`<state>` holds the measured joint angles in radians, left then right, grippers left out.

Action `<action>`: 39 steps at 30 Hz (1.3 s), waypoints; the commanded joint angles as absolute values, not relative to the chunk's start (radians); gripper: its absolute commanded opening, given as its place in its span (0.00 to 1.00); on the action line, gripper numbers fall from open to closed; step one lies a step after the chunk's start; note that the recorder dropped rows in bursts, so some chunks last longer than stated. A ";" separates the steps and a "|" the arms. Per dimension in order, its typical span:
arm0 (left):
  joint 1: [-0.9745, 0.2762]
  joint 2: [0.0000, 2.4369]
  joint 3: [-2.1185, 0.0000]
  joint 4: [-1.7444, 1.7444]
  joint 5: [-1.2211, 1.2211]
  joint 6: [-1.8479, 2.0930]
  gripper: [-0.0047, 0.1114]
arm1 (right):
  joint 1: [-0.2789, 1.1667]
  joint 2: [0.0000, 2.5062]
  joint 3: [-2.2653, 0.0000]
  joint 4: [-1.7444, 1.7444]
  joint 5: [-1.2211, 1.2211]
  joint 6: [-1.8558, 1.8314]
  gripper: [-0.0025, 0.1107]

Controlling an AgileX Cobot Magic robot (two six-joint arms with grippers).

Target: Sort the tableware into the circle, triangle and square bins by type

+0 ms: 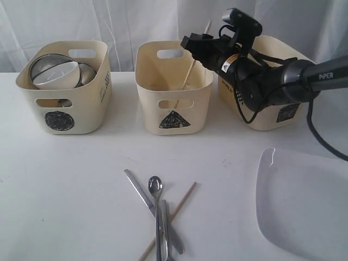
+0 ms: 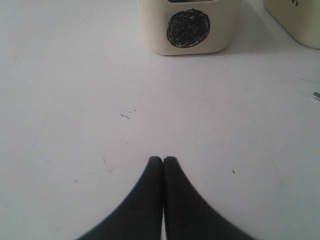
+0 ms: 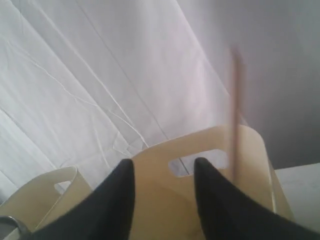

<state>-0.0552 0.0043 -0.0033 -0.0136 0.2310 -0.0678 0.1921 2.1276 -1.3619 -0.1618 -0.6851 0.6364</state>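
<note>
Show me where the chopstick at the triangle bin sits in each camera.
Exterior view: chopstick leans in the triangle bin, tip above its rim.
Left wrist view: not in it.
Right wrist view: chopstick, a blurred pale streak past the open right gripper.
Shared landmark: the circle bin.

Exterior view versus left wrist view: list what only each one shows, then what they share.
Exterior only: the right gripper above the triangle bin, a chopstick standing in it, the white bowl in the circle bin, the spoon and second chopstick on the table, the plate. Left wrist only: the left gripper, shut. Both: the circle bin's marked front and the white table.
</note>
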 commanded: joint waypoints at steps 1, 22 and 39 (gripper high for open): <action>-0.061 0.000 0.000 -0.024 0.231 -0.072 0.04 | 0.192 2.110 -1.376 -0.182 -0.650 0.630 0.49; -0.061 0.000 0.000 -0.024 0.231 -0.072 0.04 | 0.409 1.619 -1.228 0.415 1.004 -0.034 0.39; -0.061 0.000 0.000 -0.024 0.231 -0.072 0.04 | 0.757 1.728 -1.080 0.436 0.537 0.000 0.36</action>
